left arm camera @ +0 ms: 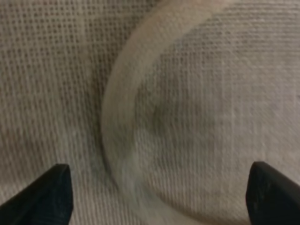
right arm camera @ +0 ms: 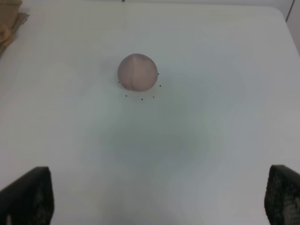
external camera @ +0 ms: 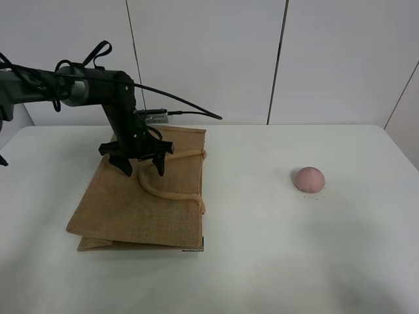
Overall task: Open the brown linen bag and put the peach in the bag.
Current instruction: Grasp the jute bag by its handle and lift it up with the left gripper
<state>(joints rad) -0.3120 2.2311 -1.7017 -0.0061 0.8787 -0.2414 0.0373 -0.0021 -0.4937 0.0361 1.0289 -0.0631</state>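
Note:
The brown linen bag [external camera: 141,196] lies flat on the white table at the left, with its beige loop handle [external camera: 167,193] curving across its top. My left gripper [external camera: 140,167] is open just above the bag, its two fingertips spread to either side of the handle. The left wrist view shows the woven cloth [left arm camera: 225,84] and the handle [left arm camera: 117,117] close up and blurred between the open fingertips [left arm camera: 47,194]. The peach [external camera: 309,178] sits alone on the table at the right. My right gripper [right arm camera: 159,197] is open and empty, well short of the peach [right arm camera: 137,71]; it is out of the exterior view.
The white table [external camera: 262,248] ends at a pale panelled wall behind. The small grey box with a cable [external camera: 156,118] above the bag is my left wrist camera. A corner of the bag [right arm camera: 9,23] shows in the right wrist view.

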